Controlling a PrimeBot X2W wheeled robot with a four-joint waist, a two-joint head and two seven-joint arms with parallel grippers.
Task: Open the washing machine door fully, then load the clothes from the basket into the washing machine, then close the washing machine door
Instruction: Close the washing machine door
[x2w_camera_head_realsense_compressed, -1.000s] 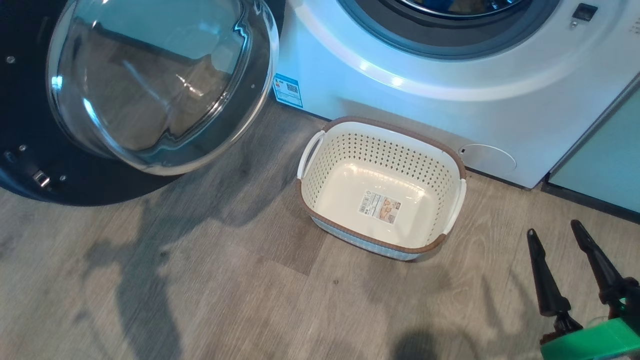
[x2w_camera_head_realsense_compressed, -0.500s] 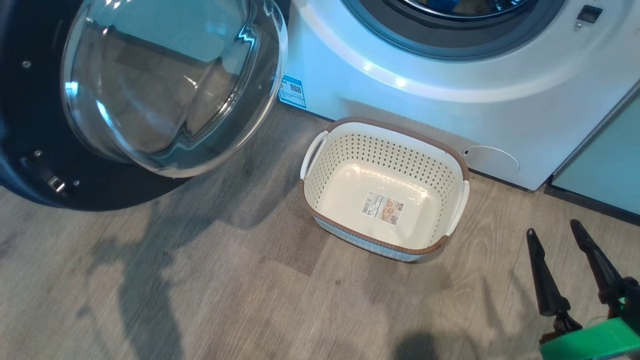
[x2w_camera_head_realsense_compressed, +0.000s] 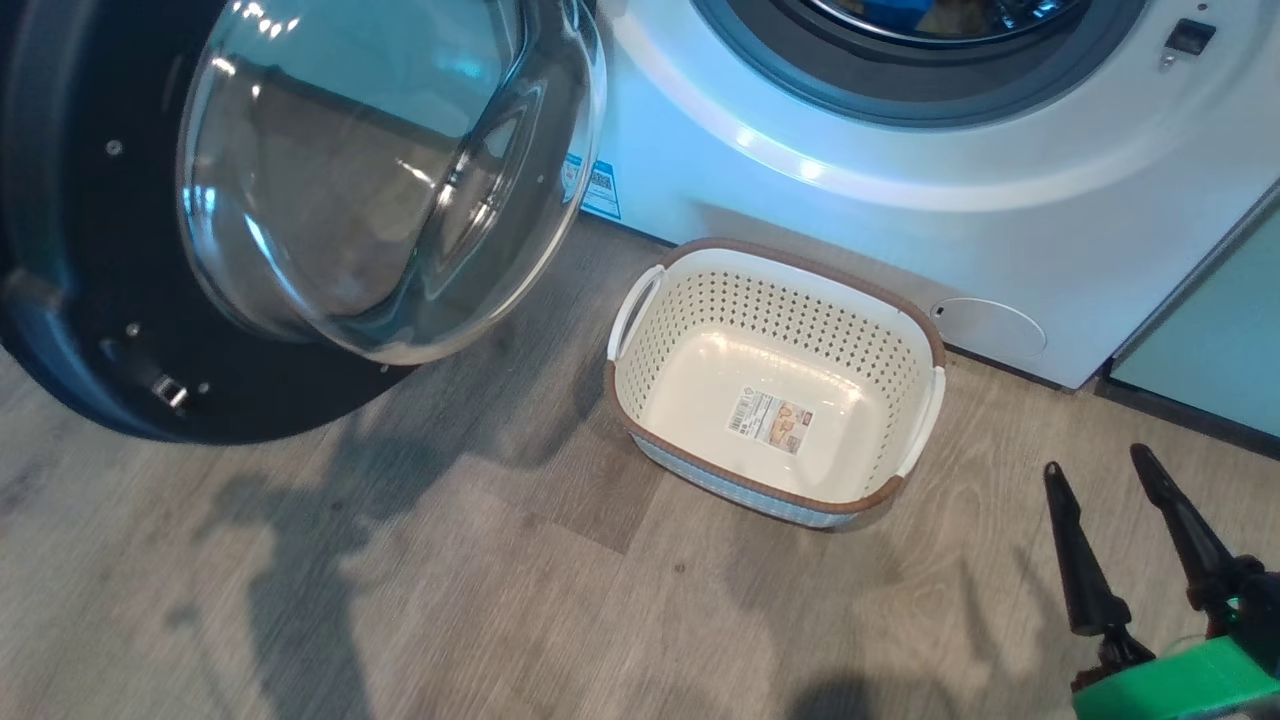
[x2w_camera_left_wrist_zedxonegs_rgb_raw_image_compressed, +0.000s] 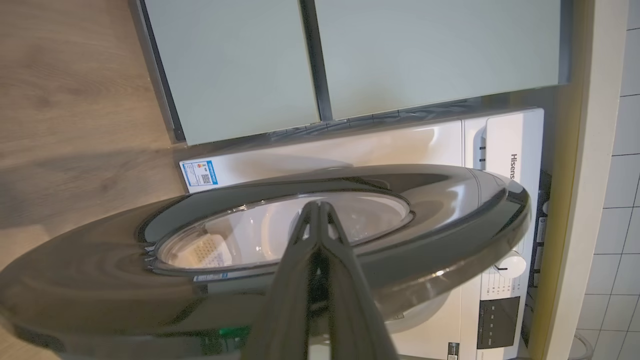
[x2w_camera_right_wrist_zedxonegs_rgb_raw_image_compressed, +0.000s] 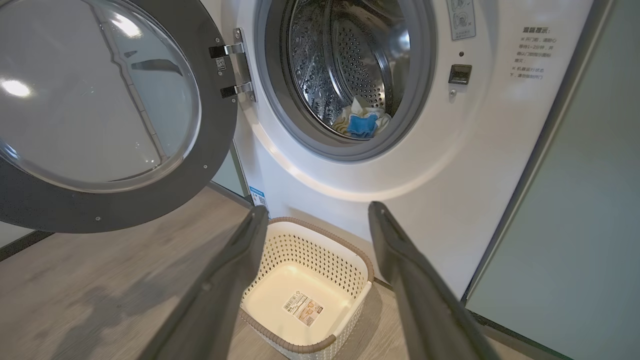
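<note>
The washing machine door (x2w_camera_head_realsense_compressed: 90, 330) stands partly open at the left, its glass bowl (x2w_camera_head_realsense_compressed: 380, 180) facing the white washing machine (x2w_camera_head_realsense_compressed: 900, 230). The cream basket (x2w_camera_head_realsense_compressed: 770, 310) sits on the floor before the machine, holding only its label. The clothes (x2w_camera_right_wrist_zedxonegs_rgb_raw_image_compressed: 361, 122), pale-yellow pieces and a blue one, lie in the steel drum (x2w_camera_right_wrist_zedxonegs_rgb_raw_image_compressed: 350, 65). My left gripper (x2w_camera_left_wrist_zedxonegs_rgb_raw_image_compressed: 317, 205) is shut, its tips at the outer face of the door (x2w_camera_left_wrist_zedxonegs_rgb_raw_image_compressed: 450, 200). My right gripper (x2w_camera_head_realsense_compressed: 1095, 462) hangs open and holds nothing, to the right of the basket (x2w_camera_right_wrist_zedxonegs_rgb_raw_image_compressed: 320, 250) and above the floor.
Pale green cabinet panels (x2w_camera_head_realsense_compressed: 1210, 330) flank the machine on the right and behind the door (x2w_camera_left_wrist_zedxonegs_rgb_raw_image_compressed: 230, 65). Grey wood floor (x2w_camera_head_realsense_compressed: 450, 580) stretches in front of the basket. A tiled wall (x2w_camera_left_wrist_zedxonegs_rgb_raw_image_compressed: 620, 200) runs beside the machine's control panel.
The door has swung some way toward the machine's opening. The head view has shifted slightly. The right gripper has stayed open in much the same place.
</note>
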